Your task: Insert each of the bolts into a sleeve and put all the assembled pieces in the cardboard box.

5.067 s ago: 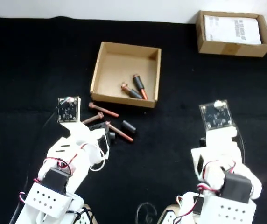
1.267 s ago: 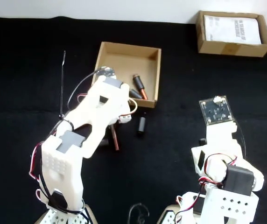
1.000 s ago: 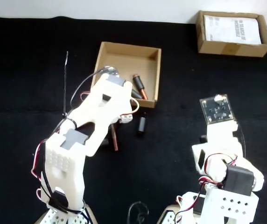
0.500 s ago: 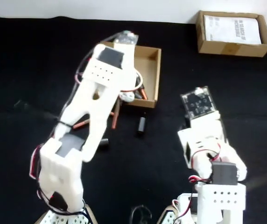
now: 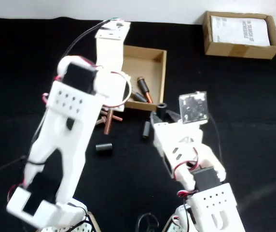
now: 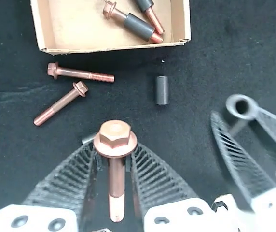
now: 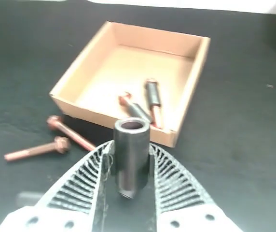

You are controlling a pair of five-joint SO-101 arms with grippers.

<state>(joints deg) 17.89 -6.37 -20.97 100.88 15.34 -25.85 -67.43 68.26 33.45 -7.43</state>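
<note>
Left wrist view, held bolt: my left hand [image 6: 114, 151] is clenched on the held bolt [image 6: 113, 183] just under its flanged head. The shank runs down between my fingers [image 6: 75, 179], up off the tabletop [image 6: 234, 43].
Held sleeve: my right hand [image 7: 131, 151] grips the held sleeve [image 7: 131, 159] upright with its bore open at the top. It is in the air on the near side of the cardboard box [image 7: 191, 77].
Gap between them: the two pieces are near each other but apart and not lined up. Shank and bore have to share one axis before I push.
Risk, misalignment: if the bolt's tip meets the sleeve's rim, I expect the thread to catch and lever one piece askew in my grip.
Risk, slipping: both pieces are round and look smooth. A push along the sleeve could slide it through my right hand, and a dropped piece would likely roll away.
Risk, collision: my arms are crowded close by the box's near wall. A careless swing could knock the box or the two assembled pieces [image 6: 133, 21] inside it.
Loose parts: two loose bolts [image 6: 80, 74] and two loose sleeves [image 6: 162, 90] lie on the tabletop beside the box. A falling piece could scatter them and make my later pickups harder.
</note>
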